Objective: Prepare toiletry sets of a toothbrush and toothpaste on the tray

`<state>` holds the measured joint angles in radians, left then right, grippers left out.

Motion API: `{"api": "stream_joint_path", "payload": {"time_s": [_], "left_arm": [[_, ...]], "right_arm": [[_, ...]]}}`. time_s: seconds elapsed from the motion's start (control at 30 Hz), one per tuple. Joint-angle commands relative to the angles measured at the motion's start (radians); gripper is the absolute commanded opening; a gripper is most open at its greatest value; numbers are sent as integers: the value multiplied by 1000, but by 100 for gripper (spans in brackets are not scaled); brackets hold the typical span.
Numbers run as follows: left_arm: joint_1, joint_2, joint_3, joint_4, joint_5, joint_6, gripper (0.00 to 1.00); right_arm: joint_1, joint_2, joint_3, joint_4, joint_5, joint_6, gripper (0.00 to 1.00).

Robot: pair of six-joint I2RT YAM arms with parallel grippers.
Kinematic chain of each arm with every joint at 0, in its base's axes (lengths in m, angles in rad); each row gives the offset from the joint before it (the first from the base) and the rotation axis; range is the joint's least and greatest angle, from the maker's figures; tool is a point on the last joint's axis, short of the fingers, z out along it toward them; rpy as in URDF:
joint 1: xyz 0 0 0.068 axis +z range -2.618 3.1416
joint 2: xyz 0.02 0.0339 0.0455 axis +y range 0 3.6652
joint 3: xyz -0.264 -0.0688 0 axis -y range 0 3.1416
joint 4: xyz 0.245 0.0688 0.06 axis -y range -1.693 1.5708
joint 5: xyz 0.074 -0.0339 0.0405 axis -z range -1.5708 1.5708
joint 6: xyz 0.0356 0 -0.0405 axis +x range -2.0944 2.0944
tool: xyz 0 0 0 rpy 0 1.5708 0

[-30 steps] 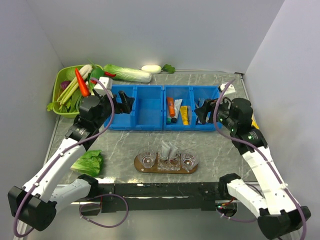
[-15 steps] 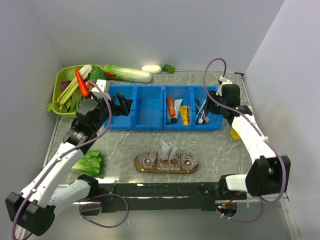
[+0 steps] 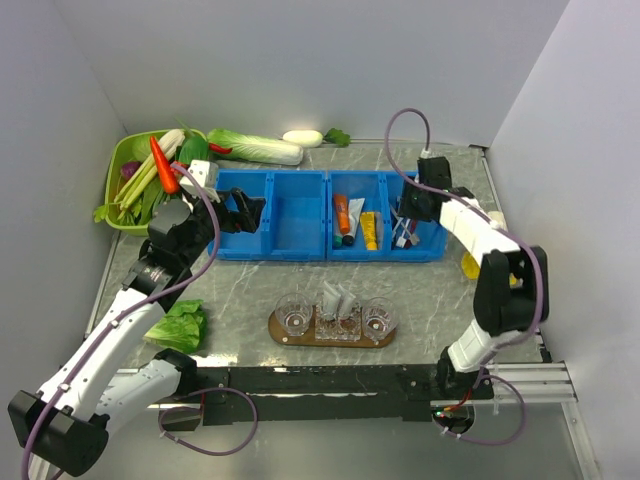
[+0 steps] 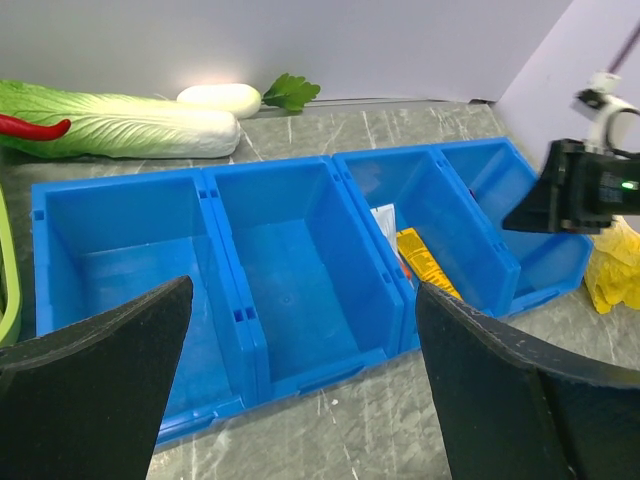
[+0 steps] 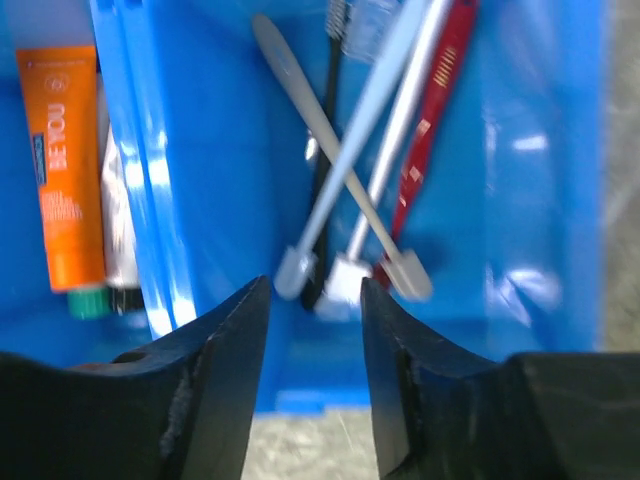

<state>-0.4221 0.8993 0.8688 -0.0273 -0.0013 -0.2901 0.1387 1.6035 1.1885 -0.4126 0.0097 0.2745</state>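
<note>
The brown wooden tray (image 3: 333, 343) lies at the table's front middle and holds three glass cups. Two silvery toothpaste tubes (image 3: 338, 298) rest on its far side. Several toothbrushes (image 3: 405, 228) lie crossed in the rightmost blue bin, which also shows in the right wrist view (image 5: 372, 150). My right gripper (image 3: 407, 212) hangs open and empty just above their head ends (image 5: 314, 290). My left gripper (image 3: 250, 212) is open and empty in front of the two left bins (image 4: 303, 290). Another white tube (image 3: 354, 218) lies in the third bin.
Four joined blue bins (image 3: 300, 215) stand across the middle. An orange tube (image 3: 342, 213) and a yellow tube (image 3: 369, 230) lie in the third bin. A green basket (image 3: 115, 180) of vegetables stands back left, cabbage (image 3: 255, 147) behind the bins, lettuce (image 3: 178, 325) front left, a yellow thing (image 3: 470, 262) right.
My right arm has come down, bringing its gripper closer to the rightmost bin and its toothbrushes. My left arm has barely moved.
</note>
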Motion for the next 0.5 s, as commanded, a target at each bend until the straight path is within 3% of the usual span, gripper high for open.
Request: {"api": "stream_joint_path", "payload": {"time_s": [0.0, 0.47], "left_arm": [[-3, -5, -4, 30, 14, 8, 97], [-4, 6, -4, 32, 40, 6, 97]], "right_arm": [[22, 102, 98, -34, 52, 38, 47], [33, 259, 120, -31, 44, 98, 46]]}}
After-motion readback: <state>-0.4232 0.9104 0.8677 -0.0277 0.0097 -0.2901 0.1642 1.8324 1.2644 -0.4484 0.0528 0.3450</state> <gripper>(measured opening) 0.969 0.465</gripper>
